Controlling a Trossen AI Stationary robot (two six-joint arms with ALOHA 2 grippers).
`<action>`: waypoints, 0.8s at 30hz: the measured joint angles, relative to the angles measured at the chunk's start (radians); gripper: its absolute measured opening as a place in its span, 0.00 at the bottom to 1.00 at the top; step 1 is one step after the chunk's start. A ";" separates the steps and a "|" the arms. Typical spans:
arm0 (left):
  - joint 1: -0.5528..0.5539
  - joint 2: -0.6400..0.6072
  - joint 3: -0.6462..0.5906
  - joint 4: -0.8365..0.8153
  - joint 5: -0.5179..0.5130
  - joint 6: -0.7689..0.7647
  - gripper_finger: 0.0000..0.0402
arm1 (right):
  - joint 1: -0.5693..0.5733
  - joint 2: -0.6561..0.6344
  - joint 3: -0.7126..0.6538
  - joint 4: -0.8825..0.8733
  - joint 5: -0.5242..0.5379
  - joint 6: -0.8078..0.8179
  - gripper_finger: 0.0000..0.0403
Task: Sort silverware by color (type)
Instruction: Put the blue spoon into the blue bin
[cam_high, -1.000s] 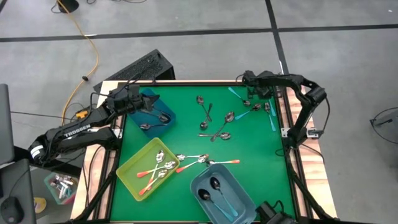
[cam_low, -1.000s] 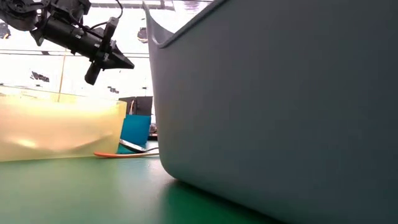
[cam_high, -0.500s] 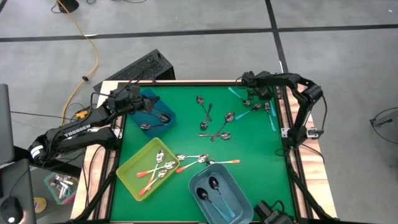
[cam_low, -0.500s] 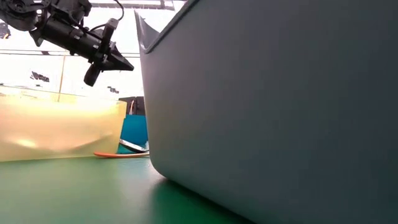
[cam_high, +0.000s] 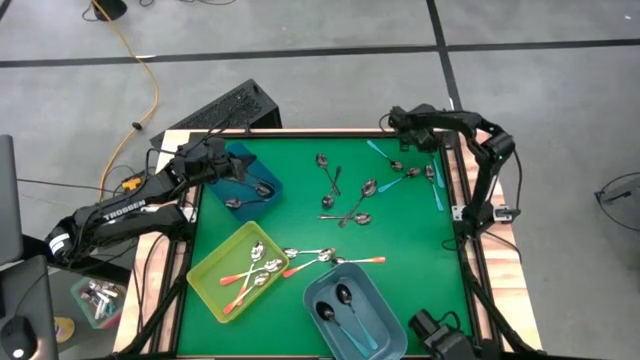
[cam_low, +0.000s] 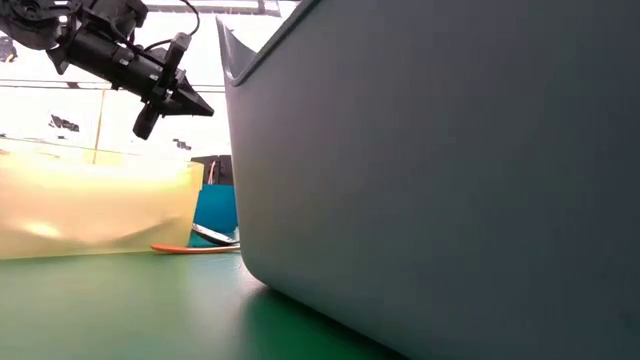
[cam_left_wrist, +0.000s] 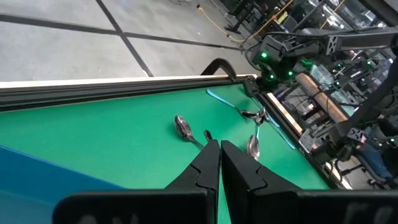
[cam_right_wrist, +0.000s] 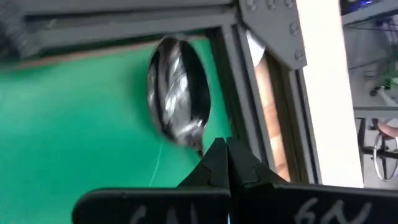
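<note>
Green felt tabletop (cam_high: 400, 240), smooth plastic bins in grey (cam_high: 385, 300), yellow-green (cam_high: 205, 275) and blue (cam_high: 270, 180), glossy oval-bowled spoons (cam_high: 362, 190) scattered mid-tabletop, left gripper (cam_high: 243, 169) over blue bin, jaws shut, empty, right gripper (cam_high: 397, 118) at far corner, jaws shut near a spoon (cam_right_wrist: 179, 99).

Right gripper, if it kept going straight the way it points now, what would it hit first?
Probably the shiny dark metal spoon bowl lying just ahead of the shut right gripper by the table's far right corner; depth is unclear.
</note>
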 joint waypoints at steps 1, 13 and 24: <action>0.000 0.000 0.000 -0.001 0.000 0.005 0.00 | -0.002 0.015 0.008 -0.008 0.006 0.007 0.00; 0.000 0.000 0.000 -0.022 0.035 0.060 0.00 | -0.021 0.178 0.132 -0.140 -0.105 -0.100 0.01; 0.000 0.000 0.000 -0.027 0.034 0.068 0.00 | 0.093 0.036 0.129 0.029 -0.521 -0.730 0.00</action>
